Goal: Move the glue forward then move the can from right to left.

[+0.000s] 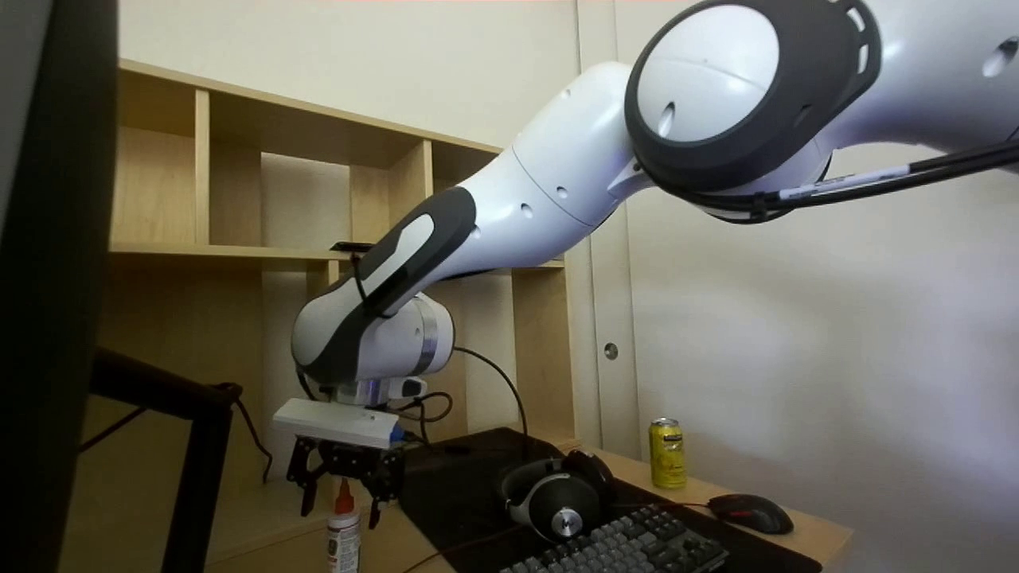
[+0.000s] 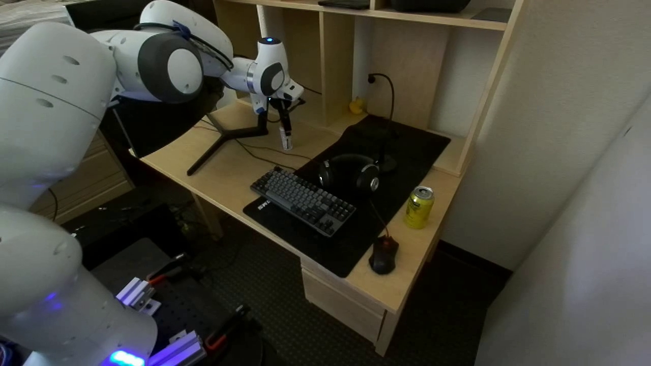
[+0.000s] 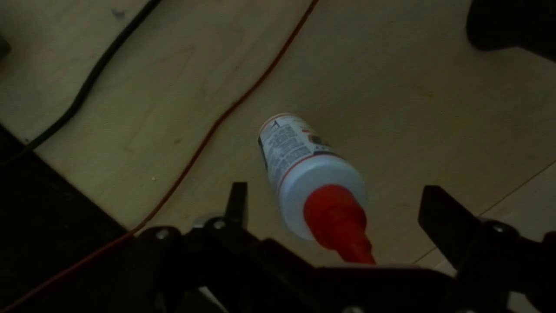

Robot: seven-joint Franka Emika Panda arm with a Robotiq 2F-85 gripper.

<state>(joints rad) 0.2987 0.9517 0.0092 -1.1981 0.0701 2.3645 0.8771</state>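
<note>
Desk (image 2: 229, 179), glue (image 3: 309, 178) between tool (image 1: 339, 517) jaws

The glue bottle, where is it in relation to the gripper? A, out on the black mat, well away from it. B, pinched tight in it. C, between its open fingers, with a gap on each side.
C: in the wrist view, desk shows on both sides of the glue bottle, within the open gripper.

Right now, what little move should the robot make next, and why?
Probably ease the gripper down slightly. It is open, its fingers flanking the glue bottle, but in an exterior view the tips seem level with the base of the red cap; lower, they could close on the white body.
</note>
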